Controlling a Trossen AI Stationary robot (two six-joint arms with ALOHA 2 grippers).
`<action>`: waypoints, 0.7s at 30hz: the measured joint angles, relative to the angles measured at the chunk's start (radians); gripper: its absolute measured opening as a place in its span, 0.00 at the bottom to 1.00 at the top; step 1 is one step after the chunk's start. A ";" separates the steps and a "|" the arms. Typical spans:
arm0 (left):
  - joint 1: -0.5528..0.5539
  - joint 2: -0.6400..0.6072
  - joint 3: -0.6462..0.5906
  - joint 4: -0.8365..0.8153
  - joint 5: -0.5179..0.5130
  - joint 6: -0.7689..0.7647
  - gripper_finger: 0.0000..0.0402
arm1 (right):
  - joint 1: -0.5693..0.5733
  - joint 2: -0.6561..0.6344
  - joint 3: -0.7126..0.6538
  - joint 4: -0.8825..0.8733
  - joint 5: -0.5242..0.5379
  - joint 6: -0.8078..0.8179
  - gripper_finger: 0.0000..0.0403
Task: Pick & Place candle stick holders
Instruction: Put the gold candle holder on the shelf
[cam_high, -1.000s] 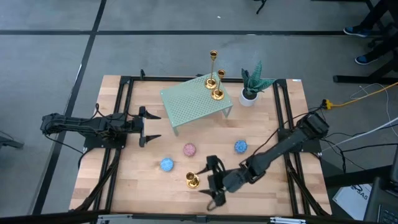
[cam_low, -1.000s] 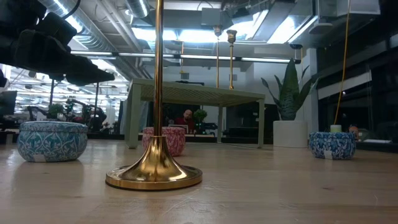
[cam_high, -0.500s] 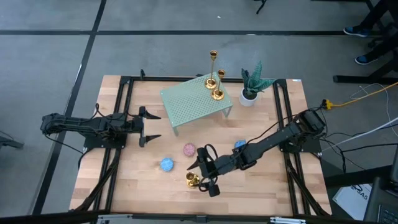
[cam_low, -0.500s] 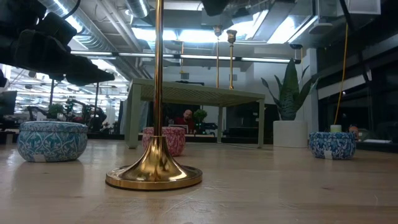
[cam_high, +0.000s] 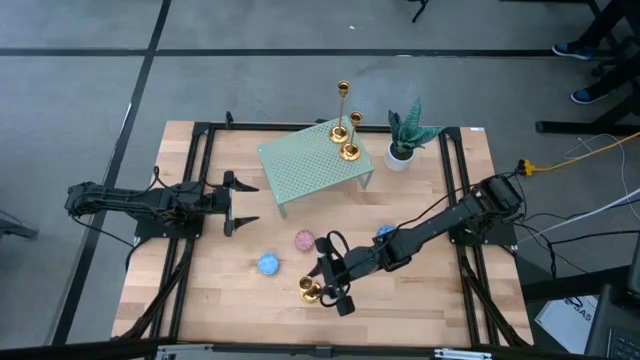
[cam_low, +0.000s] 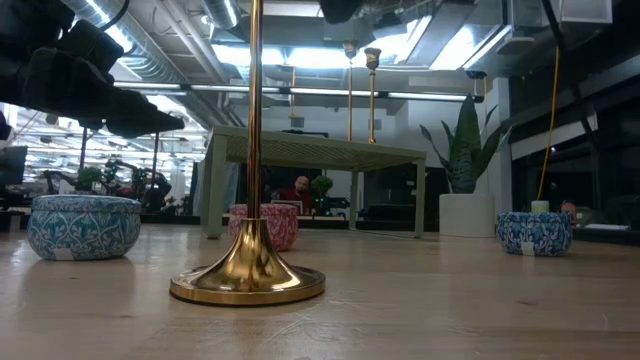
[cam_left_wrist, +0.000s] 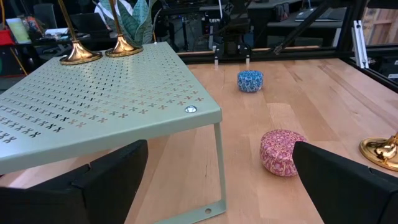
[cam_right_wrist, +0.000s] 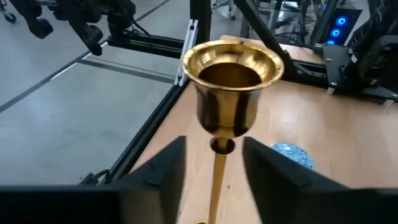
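On the wooden table (cam_high: 220, 300) a green perforated riser (cam_high: 310, 160) carries two gold candle stick holders (cam_high: 347, 140), beside a potted plant (cam_high: 405, 140). The third candle stick holder (cam_high: 310, 291) stands near the front edge, its stem between the closing fingers of the right gripper (cam_high: 325, 285). The left gripper (cam_high: 240, 203) waits open at the left side.

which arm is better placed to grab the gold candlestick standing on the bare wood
Right. The right gripper already straddles that candlestick, closing jaws either side of its stem. The left gripper waits by the green shelf.
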 joint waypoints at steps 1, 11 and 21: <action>0.000 0.000 0.000 0.000 0.000 0.000 1.00 | 0.000 0.000 0.000 0.000 0.000 0.000 0.35; 0.000 0.000 0.000 0.000 0.000 0.000 1.00 | 0.002 0.000 0.001 -0.045 -0.145 0.006 0.03; 0.000 0.000 0.000 0.000 0.000 0.000 1.00 | 0.005 -0.068 -0.001 -0.064 -0.291 0.085 0.03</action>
